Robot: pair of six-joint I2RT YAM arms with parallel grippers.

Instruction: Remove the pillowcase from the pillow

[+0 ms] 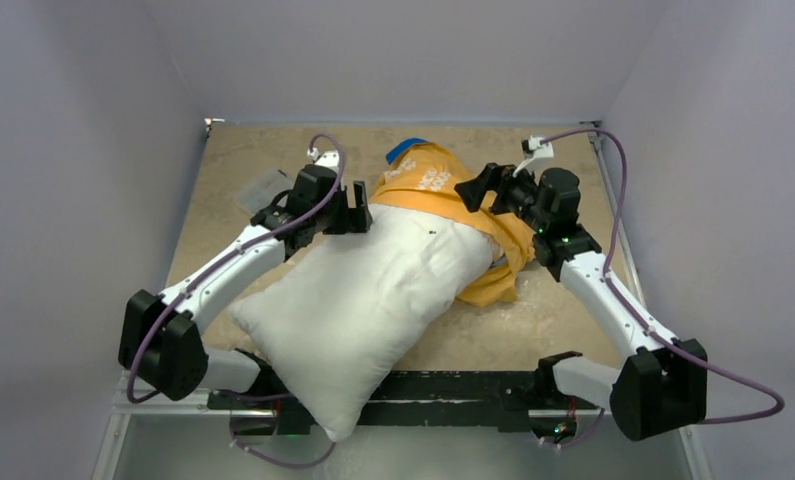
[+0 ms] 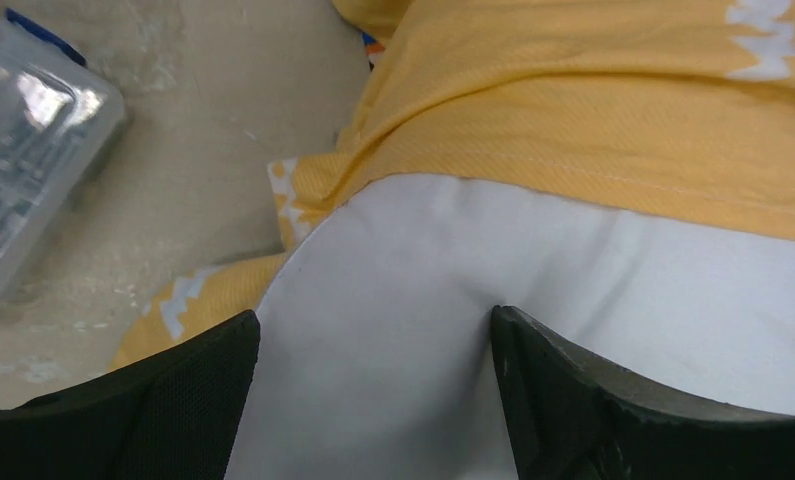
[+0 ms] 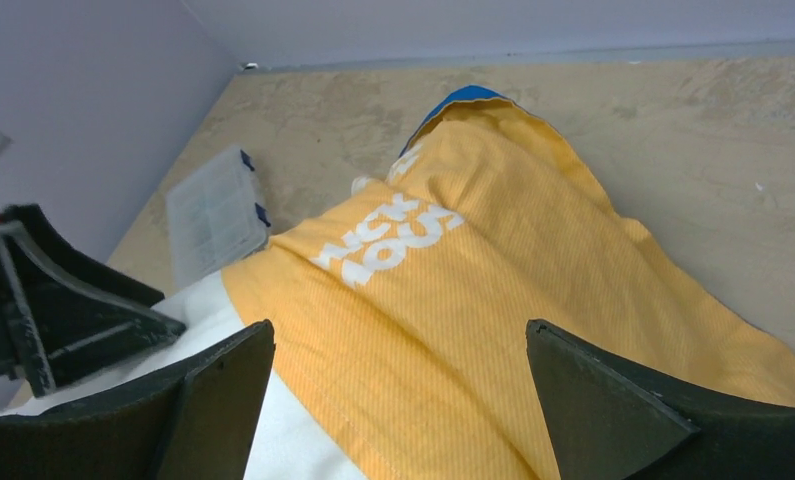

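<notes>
The white pillow lies slantwise across the table, its near end over the front edge. The orange-yellow pillowcase with white lettering still covers only its far end, with a blue edge at the back. My left gripper is open at the pillow's far left, by the case's hem. In the left wrist view it straddles the bare pillow, right fingertip pressing the fabric, with the pillowcase just beyond. My right gripper is open and empty over the pillowcase. In the right wrist view it sits near the hem, with the pillow below.
A clear plastic box lies on the tan table at the back left, just behind my left gripper; it also shows in the left wrist view and the right wrist view. Grey walls close in the sides and back.
</notes>
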